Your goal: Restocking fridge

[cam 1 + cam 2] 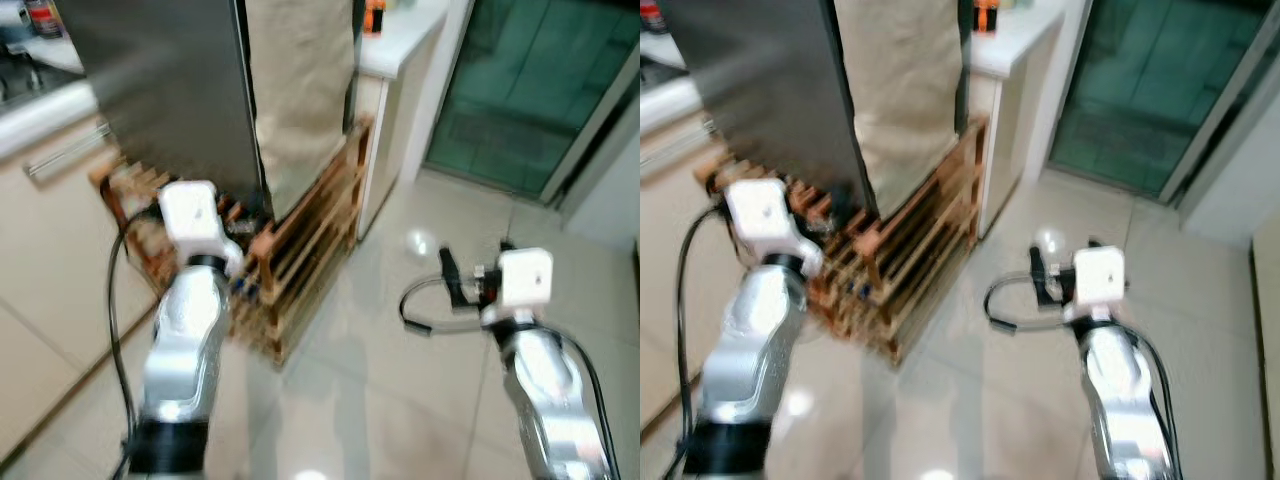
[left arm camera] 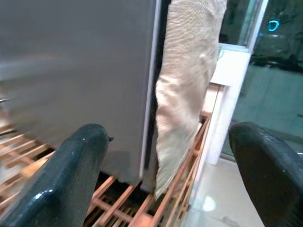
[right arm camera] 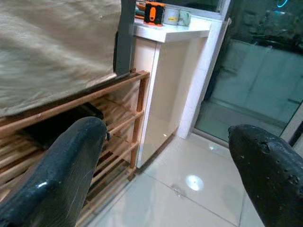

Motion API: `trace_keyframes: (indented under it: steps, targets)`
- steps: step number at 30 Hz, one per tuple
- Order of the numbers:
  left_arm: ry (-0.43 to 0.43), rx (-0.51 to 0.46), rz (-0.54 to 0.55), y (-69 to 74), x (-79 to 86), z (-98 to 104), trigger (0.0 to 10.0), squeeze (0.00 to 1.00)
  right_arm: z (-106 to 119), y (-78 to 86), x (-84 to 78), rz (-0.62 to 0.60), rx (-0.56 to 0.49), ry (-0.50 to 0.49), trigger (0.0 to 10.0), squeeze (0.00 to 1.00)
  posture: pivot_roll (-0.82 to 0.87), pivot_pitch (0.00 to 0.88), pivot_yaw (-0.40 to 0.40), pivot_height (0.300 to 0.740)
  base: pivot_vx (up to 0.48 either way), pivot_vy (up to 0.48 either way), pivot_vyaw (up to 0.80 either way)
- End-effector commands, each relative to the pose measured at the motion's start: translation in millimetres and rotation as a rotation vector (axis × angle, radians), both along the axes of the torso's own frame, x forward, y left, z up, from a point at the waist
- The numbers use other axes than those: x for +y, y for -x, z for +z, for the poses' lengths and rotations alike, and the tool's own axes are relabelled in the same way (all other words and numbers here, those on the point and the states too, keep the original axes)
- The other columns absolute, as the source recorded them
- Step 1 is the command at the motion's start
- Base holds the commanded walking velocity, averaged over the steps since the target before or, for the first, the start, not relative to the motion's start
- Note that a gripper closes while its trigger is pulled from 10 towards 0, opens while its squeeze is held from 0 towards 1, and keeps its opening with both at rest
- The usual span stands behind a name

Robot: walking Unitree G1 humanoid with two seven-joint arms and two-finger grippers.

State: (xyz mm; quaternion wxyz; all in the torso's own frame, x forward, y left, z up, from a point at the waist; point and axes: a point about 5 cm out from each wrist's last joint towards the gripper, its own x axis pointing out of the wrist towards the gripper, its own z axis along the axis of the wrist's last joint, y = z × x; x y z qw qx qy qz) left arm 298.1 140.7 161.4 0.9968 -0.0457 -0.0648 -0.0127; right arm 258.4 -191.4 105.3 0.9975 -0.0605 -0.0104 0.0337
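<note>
Two open grippers and nothing in either of them: my left gripper [image 2: 165, 189] has its fingers spread wide, aimed at the lower corner of the fridge [image 1: 170, 90], and my right gripper [image 3: 165, 184] is just as wide, hanging over bare floor [image 1: 400, 380] well apart from everything. The fridge is the tall grey slab just ahead of my left arm, door shut as far as I can tell, standing on a slatted wooden rack [image 1: 300, 250]. The trouble I foresee is down low: the rack juts out past the fridge at about the height of my left wrist, and if I push forward I could catch a finger between its slats or knock the rack askew. A tan cloth [image 1: 300, 100] hangs down beside the fridge's edge and could snag on a fingertip and be dragged along. The head views are blurred, so I'd judge distances poorly right now, and the floor is glossy tile throwing back lamp glare, which may be slick underfoot. The fridge face is smooth, dull metal with a hard straight edge; the cloth is coarse, ribbed weave, limp and folded; the rack is thin reddish-brown battens with open gaps. A white counter [image 3: 175, 30] beyond carries small items I can't make out clearly.
</note>
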Motion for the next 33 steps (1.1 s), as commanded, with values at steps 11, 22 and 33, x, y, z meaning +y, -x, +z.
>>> trace_keyframes:
  steps: [11,22,33]
  targets:
    - [0.007,0.021,0.071,-0.6,14.5,-5,10.0,0.0,4,-2.8,7.8,0.024,-0.026,-0.011,10.0,0.0,-0.11,0.021,-0.008,0.74,0.47,0.0,0.0]
    - [0.011,0.008,0.028,-13.1,8.9,2,10.0,0.0,7,-7.9,7.5,0.023,-0.032,-0.009,10.0,0.0,-0.11,0.012,-0.008,0.74,0.0,0.0,0.0]
    - [0.044,0.034,0.019,-15.8,0.3,-2,10.0,0.0,11,-9.8,12.0,0.037,-0.049,-0.001,10.0,0.04,-0.11,0.0,-0.002,0.74,0.0,-0.428,0.56]
